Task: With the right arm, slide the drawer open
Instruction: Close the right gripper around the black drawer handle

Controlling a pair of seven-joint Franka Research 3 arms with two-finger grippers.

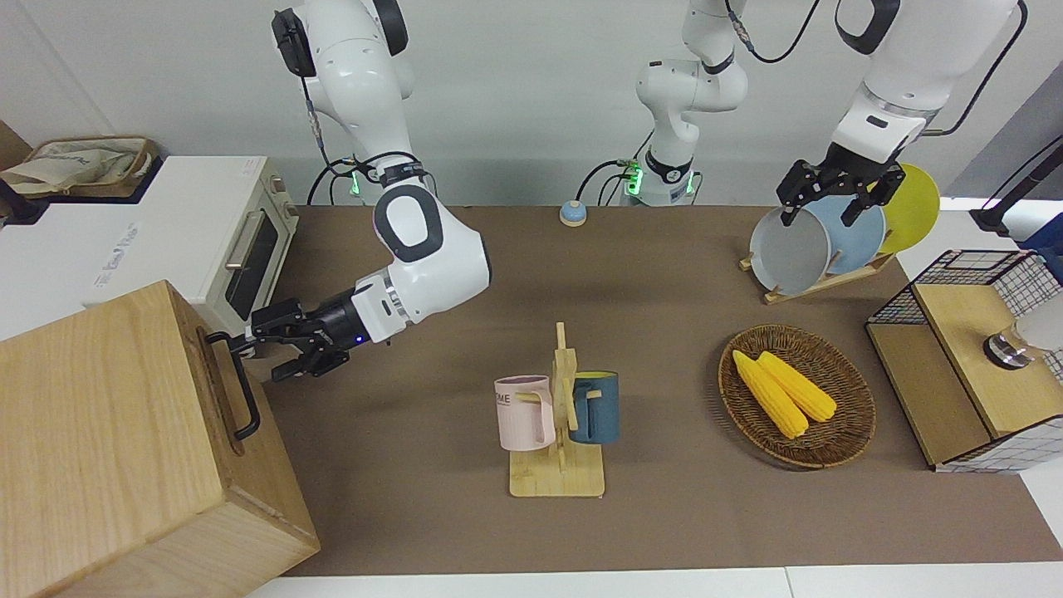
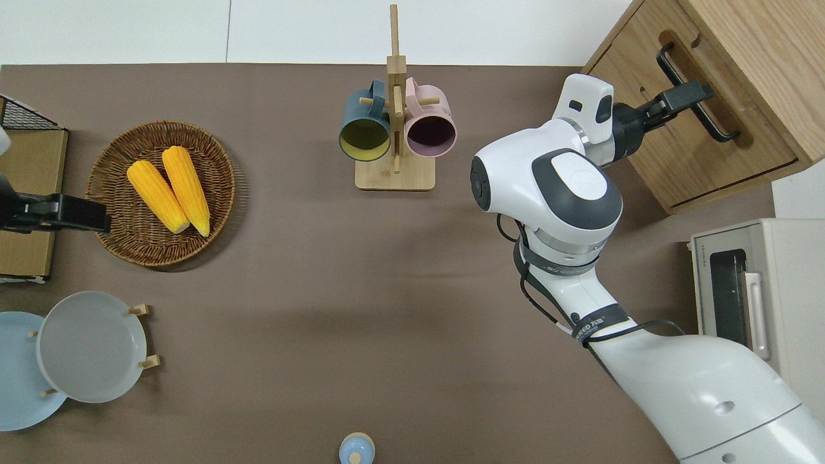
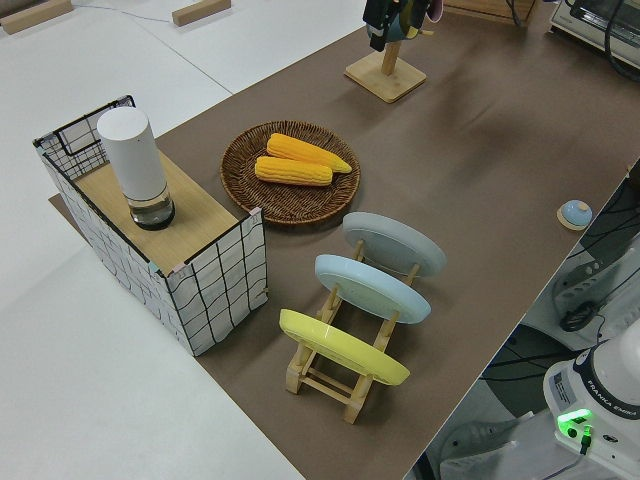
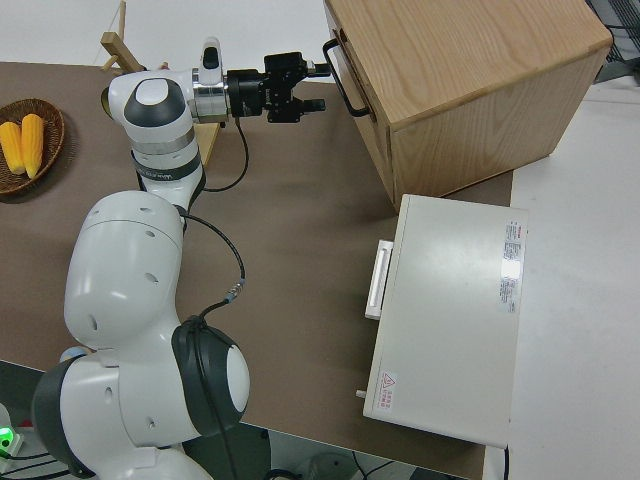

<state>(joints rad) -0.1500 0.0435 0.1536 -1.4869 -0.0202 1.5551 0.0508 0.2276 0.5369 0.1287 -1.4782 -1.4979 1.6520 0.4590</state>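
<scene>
The pale wooden box (image 1: 108, 432) stands at the right arm's end of the table. Its drawer (image 2: 702, 148) looks flush with the box, and the black bar handle (image 1: 242, 384) runs across its front. My right gripper (image 1: 267, 344) is open at the end of the handle (image 2: 699, 96) nearer the robots, with one finger above the bar and one below. In the right side view the right gripper (image 4: 318, 82) nearly touches the handle (image 4: 348, 82). My left arm is parked, its gripper (image 1: 830, 208) open.
A white toaster oven (image 1: 241, 249) stands beside the box, nearer the robots. A mug rack (image 1: 558, 415) holds a pink and a blue mug mid-table. A wicker basket (image 1: 839, 440) of corn, a plate rack (image 1: 822, 241) and a wire-grid cabinet (image 1: 963, 357) sit toward the left arm's end.
</scene>
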